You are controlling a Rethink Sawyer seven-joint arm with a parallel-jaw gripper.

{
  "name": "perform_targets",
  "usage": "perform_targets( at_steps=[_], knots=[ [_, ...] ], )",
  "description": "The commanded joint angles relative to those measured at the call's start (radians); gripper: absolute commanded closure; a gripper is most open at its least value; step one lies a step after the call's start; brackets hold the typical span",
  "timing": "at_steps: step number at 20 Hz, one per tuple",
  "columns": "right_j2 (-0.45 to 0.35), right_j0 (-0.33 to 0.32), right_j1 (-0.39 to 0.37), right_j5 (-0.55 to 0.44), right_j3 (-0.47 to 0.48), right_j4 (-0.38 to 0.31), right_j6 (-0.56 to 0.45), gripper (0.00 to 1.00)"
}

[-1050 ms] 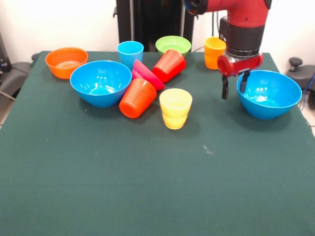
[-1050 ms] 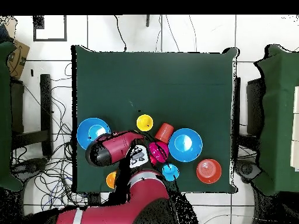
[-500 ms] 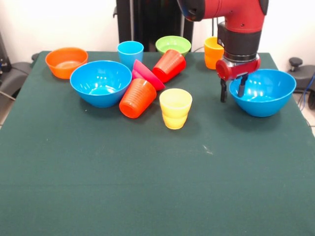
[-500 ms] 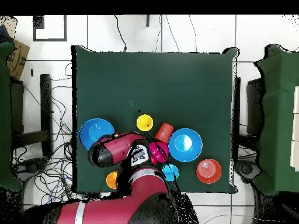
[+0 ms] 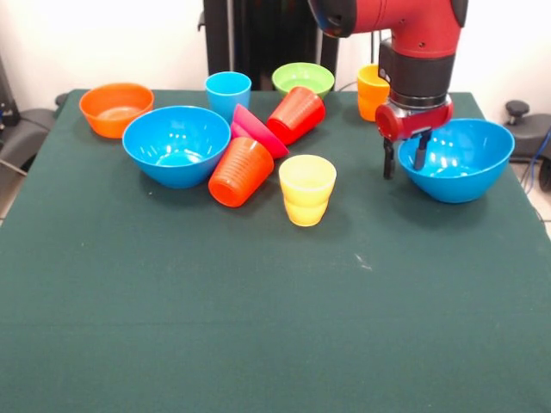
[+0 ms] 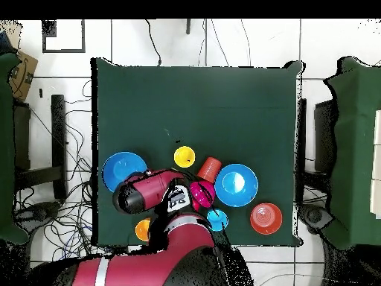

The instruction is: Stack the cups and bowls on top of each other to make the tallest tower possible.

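Straddling the left rim of the right-hand blue bowl (image 5: 455, 161) goes the gripper (image 5: 402, 157), fingers parted, one outside the wall and one just inside, nothing clenched. Sitting upright in front of the cluster, the pale yellow cup (image 5: 306, 189). Lying tipped against the other blue bowl (image 5: 176, 144), the orange cup (image 5: 240, 171), with the pink-red bowl (image 5: 256, 129) and red cup (image 5: 296, 114) leaning behind. Standing along the far edge, light blue cup (image 5: 228, 92), lime-green bowl (image 5: 303, 78), orange bowl (image 5: 115, 108), yellow-orange cup (image 5: 373, 90). No tower up.

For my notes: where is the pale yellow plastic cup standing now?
In the front view the pale yellow plastic cup stands upright near the table's middle, just right of the tipped orange ribbed cup and left of the gripper.
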State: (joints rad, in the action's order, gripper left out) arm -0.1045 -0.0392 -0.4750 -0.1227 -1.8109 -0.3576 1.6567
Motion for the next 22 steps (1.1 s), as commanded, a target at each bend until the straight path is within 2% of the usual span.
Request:
perform_targets(
  at_steps=[1, 5, 6, 20, 21, 22],
  knots=[
    [-0.013, 0.016, 0.022, 0.027, 0.062, 0.012, 0.135, 0.00],
    [-0.009, 0.021, 0.020, 0.022, 0.063, 0.014, 0.136, 0.00],
    [-0.007, 0.023, 0.020, 0.022, 0.062, 0.014, 0.135, 1.00],
    [0.012, 0.039, 0.019, 0.014, 0.071, -0.004, 0.116, 1.00],
    [0.018, 0.040, 0.009, 0.004, 0.066, -0.009, 0.110, 1.00],
    [0.004, 0.017, -0.040, -0.037, 0.036, -0.016, 0.085, 1.00]
  ],
)
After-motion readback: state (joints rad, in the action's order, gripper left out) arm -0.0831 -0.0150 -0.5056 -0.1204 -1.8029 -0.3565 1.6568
